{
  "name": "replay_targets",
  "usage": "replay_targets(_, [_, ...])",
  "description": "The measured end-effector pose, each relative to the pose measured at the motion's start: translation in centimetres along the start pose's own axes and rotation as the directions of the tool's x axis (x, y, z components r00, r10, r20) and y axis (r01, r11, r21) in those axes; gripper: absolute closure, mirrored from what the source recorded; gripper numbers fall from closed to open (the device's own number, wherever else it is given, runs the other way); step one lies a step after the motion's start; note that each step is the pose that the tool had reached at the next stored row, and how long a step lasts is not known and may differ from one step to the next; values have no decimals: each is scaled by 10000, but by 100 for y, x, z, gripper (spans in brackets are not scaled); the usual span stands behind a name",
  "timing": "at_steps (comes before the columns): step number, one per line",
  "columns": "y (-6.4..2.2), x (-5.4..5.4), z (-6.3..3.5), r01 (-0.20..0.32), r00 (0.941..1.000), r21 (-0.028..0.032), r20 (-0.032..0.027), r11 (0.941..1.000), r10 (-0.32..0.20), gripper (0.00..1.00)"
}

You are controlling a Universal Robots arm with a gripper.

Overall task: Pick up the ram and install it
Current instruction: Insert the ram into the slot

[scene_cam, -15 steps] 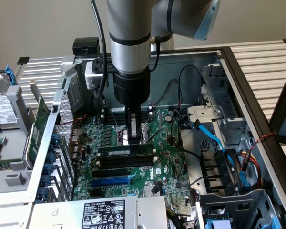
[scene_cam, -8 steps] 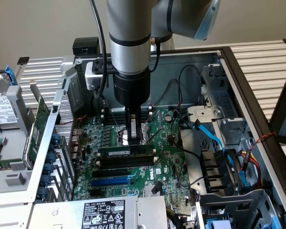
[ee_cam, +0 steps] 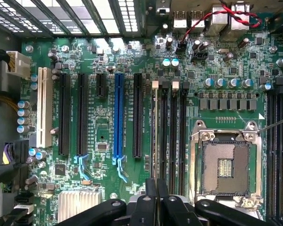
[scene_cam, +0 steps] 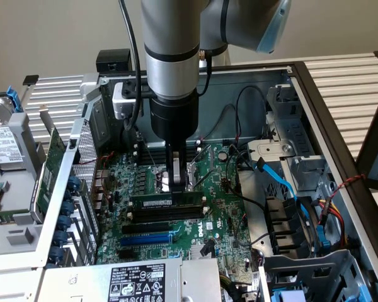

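- Wrist view first: the gripper [ee_cam: 155,186] has its two fingers pinched together with barely a seam between them. I cannot tell whether they nip the ram's top edge or simply bear down on it.
- Straight out from the fingertips runs the ram [ee_cam: 154,134], seen edge-on as a thin line. It stands in the outermost of the black memory slots [ee_cam: 172,136], with the other slots lying between it and the bare processor socket [ee_cam: 225,167].
- From the exterior view, the gripper [scene_cam: 176,184] hangs straight down off the arm, over the middle of the ram [scene_cam: 166,201]. The ram stands upright in its slot on the green motherboard [scene_cam: 217,211], its white label facing the camera.
- My reading: the pick-up is done and the installing step is in hand.
- Seating it, I'd judge, calls for a straight, even downward push until the end clips latch. Whether they have latched is too small to tell.
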State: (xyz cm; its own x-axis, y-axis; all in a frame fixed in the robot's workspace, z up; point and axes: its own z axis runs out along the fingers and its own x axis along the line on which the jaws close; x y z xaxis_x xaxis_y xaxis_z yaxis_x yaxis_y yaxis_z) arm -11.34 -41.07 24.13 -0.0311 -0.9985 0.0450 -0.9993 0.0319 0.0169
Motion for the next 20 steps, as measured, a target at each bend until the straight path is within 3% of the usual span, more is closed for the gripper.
replay_targets(3, [0, 1, 2, 0, 10000, -1, -12, 10000, 0, 87])
replay_targets(12, [9, -1, 16, 0, 10000, 13, 31, 10000, 0, 87])
replay_targets(15, [19, 0, 18, -3, 10000, 56, 39, 10000, 2, 87])
replay_targets(20, [24, 0, 21, -8, 10000, 196, 98, 9998, 6, 87])
